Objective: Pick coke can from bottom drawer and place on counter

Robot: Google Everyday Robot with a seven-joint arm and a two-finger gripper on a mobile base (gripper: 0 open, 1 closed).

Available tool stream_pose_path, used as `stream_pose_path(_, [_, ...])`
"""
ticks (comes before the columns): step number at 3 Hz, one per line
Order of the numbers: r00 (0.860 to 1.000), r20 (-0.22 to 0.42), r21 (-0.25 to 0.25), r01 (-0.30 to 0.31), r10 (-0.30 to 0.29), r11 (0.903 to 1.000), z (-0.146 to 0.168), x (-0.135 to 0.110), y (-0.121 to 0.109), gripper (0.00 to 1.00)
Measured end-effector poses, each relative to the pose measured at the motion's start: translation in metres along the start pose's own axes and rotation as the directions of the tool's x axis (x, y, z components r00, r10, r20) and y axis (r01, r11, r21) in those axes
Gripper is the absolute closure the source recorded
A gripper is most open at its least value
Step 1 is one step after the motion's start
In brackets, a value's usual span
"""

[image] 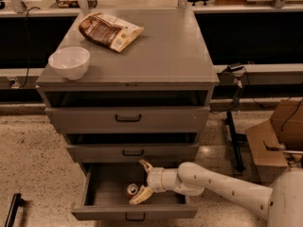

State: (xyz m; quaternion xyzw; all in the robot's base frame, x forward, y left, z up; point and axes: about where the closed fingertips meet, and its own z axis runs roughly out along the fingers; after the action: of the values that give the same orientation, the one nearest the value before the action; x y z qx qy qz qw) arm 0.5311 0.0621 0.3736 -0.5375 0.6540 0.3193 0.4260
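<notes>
Open bottom drawer (109, 211): the tool (142, 181) stands spread wide just beside the coke can (132, 189).
The can is likely light, smooth and easily dented; hold its round sides.

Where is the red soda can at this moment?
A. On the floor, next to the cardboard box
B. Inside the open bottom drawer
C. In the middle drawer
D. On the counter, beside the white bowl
B: the soda can sits inside the open bottom drawer. The hand is in the drawer right beside it, open, while the counter holds only the bowl and a snack bag.
</notes>
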Motion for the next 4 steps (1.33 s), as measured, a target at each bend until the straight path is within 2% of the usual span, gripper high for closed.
stream_pose_path(2, [0.999, 0.042, -0.011, 0.015, -0.014, 0.9998, 0.051, 0.072, 0.0, 0.0])
stream_pose_path(3, [0.999, 0.032, 0.004, -0.023, 0.023, 0.9997, 0.062, 0.113, -0.005, 0.06])
stream_pose_path(4, [0.998, 0.013, 0.008, -0.063, 0.062, 0.998, 0.072, 0.139, -0.012, 0.25])
